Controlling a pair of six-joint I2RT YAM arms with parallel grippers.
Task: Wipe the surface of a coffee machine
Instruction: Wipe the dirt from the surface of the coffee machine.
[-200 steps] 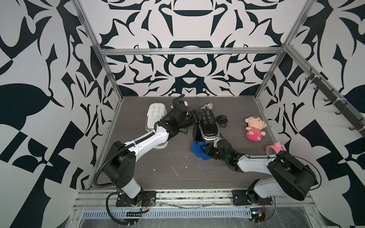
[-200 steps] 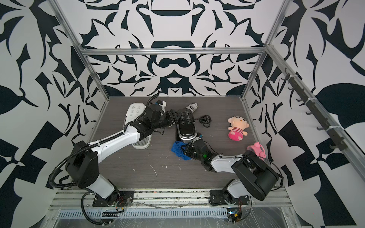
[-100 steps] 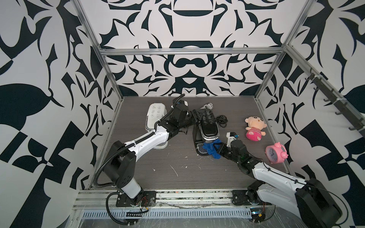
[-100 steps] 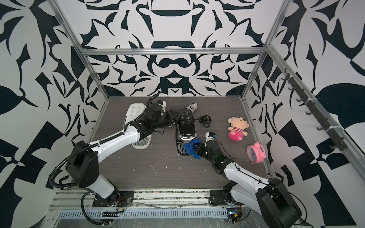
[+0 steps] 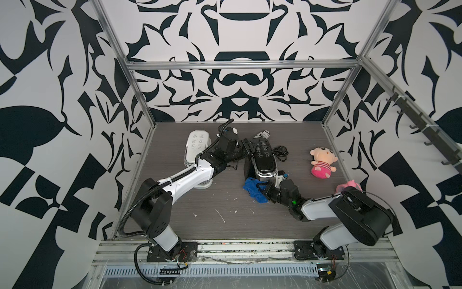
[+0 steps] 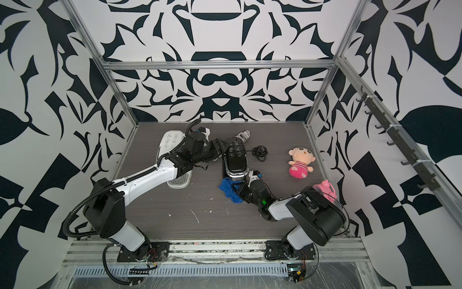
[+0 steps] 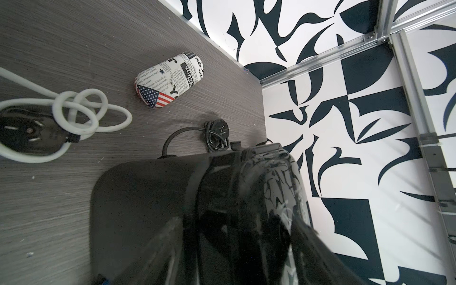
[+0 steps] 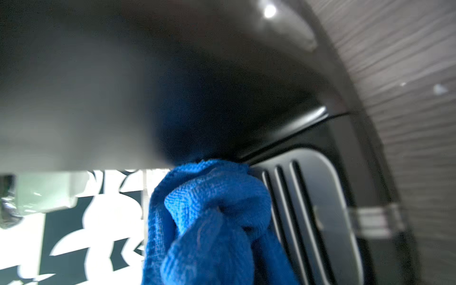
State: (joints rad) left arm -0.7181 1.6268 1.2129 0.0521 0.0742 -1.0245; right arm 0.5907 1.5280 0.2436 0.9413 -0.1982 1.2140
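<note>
The right gripper (image 5: 265, 192) is pinching a bunched blue microfibre cloth (image 5: 252, 189). The cloth is touching the front base of the coffee machine (image 5: 263, 160), beside its slotted drip tray (image 8: 311, 209). The machine is standing near the middle of the table (image 5: 225, 225); it is glossy black with buttons on top. The right arm is lying low with its elbow folded. The left gripper (image 5: 244, 149) is clamping the machine's rear, its arm reaching forward.
</note>
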